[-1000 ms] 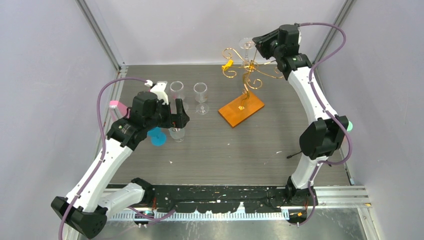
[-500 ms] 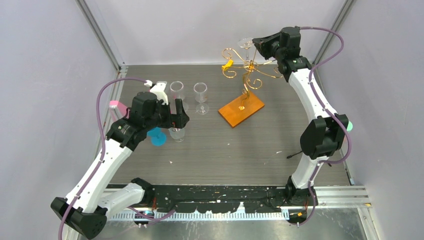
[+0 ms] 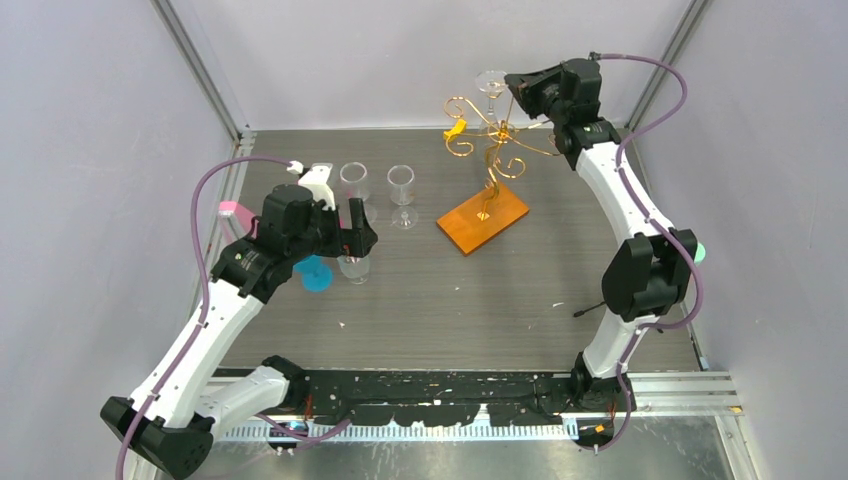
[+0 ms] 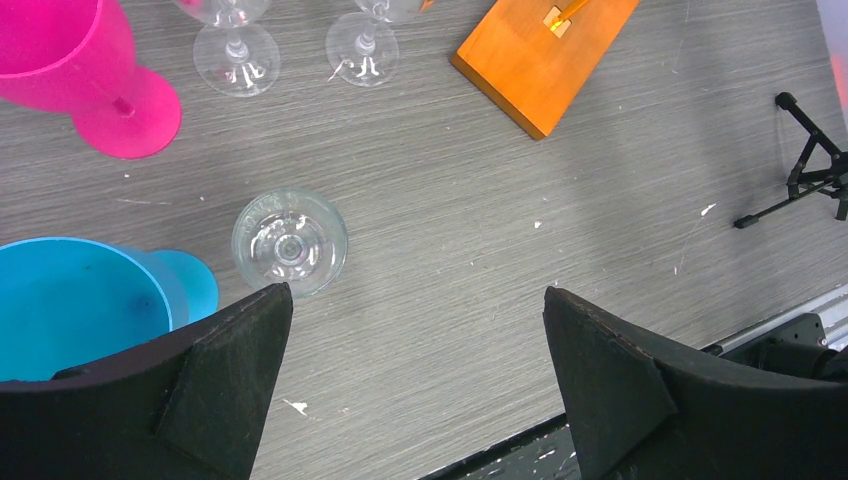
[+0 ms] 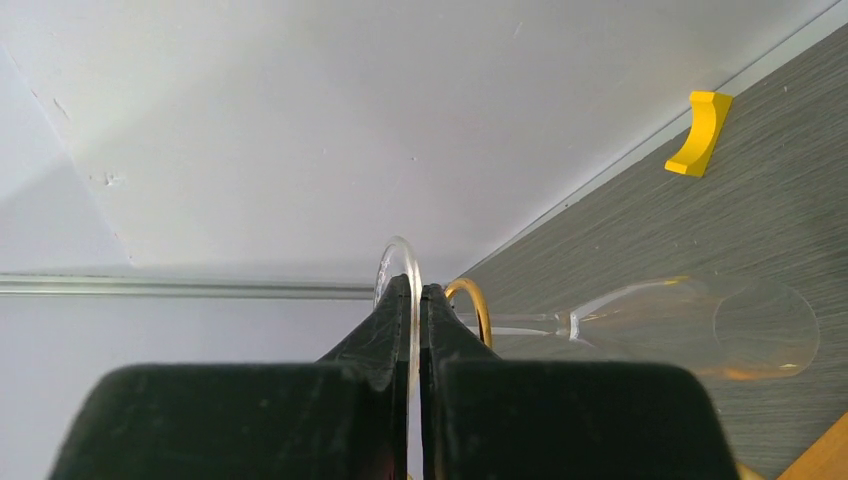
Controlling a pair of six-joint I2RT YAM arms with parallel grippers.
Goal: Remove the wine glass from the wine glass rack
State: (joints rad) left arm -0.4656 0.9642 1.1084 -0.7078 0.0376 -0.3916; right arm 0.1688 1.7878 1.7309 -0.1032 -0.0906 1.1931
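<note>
Right claw (image 5: pixel 415 295): our wrist camera has it pinched shut on the thin foot of the wine glass (image 5: pixel 700 325), with stem and bowl stretching off to the right.
Overhead view: we see that glass up at the top of the rack (image 3: pixel 495 140), by the far edge. We cannot tell whether it is free of the wire.
Left claw (image 4: pixel 415 300): wide open, holding nothing, over the left side.
Left wrist: we spot a clear glass (image 4: pixel 290 243) beside a blue cup (image 4: pixel 70 300), and a tripod (image 4: pixel 810 170).

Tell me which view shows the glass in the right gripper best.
Right wrist: the wine glass lies close, its foot pinched in the right gripper, stem and bowl clear. Top external shows it tiny by the rack. Left wrist misses it.
</note>
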